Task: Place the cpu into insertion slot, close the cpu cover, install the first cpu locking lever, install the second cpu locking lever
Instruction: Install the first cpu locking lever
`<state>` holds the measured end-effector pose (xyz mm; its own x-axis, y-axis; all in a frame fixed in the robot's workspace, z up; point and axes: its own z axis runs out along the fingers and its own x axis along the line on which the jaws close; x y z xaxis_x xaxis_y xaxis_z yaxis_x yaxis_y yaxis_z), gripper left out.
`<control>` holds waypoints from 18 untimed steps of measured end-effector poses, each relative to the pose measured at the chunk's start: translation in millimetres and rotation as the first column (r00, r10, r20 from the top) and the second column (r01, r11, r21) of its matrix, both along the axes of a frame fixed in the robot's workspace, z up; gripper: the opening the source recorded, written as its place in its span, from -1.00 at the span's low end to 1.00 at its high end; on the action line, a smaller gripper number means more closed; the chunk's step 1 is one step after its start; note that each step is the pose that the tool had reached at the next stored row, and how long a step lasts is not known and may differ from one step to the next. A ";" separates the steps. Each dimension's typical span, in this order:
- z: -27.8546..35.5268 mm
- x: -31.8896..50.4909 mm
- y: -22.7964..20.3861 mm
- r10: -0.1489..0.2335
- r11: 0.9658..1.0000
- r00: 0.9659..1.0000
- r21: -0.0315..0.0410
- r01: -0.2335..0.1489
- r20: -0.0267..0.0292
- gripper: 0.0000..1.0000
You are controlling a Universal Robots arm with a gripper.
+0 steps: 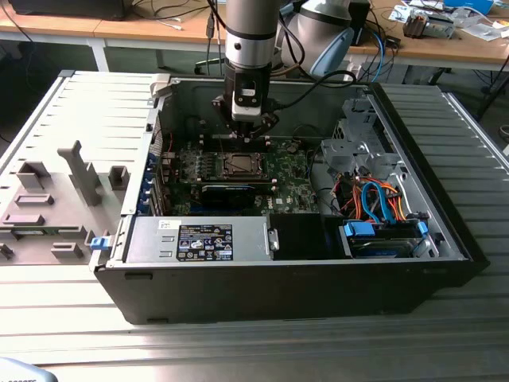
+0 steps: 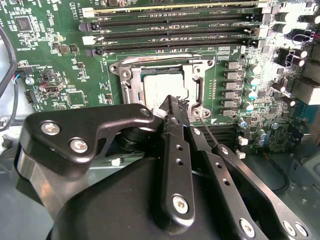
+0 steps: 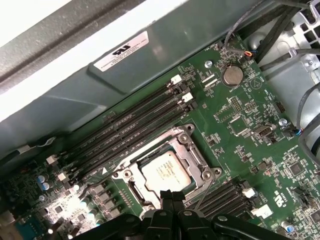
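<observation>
Inside the open computer case [image 1: 445, 231], the clenched gripper [image 2: 172, 107] hangs directly over the cpu [image 3: 165, 170], already seated in the insertion slot [image 3: 131, 191] mid-motherboard.

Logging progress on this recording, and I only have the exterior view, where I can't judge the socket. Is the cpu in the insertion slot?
Observer: Yes. In both wrist views the cpu lies in the insertion slot, silvery top up.
Operator: And the cover?
Observer: The cpu cover appears to be down, framing the chip.
Operator: Where exactly is the gripper?
Observer: In the second wrist view the gripper is at the socket's edge, beside a thin metal rod that slants upward.
</observation>
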<state>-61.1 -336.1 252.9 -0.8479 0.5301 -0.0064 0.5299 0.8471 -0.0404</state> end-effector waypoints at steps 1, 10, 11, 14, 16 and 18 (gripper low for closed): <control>0.0 0.0 0.0 0.002 1.000 1.000 0.000 -0.002 0.000 -0.79; 0.0 0.0 0.0 0.009 1.000 1.000 0.000 -0.009 0.000 -0.79; 0.0 0.0 0.0 0.010 1.000 1.000 0.000 -0.010 0.000 -0.79; 0.0 0.0 0.0 0.012 1.000 1.000 0.000 -0.012 0.000 -0.79; 0.0 0.0 0.0 0.012 1.000 1.000 0.000 -0.012 0.000 -0.79; 0.0 0.0 0.0 0.012 1.000 1.000 0.000 -0.012 0.000 -0.79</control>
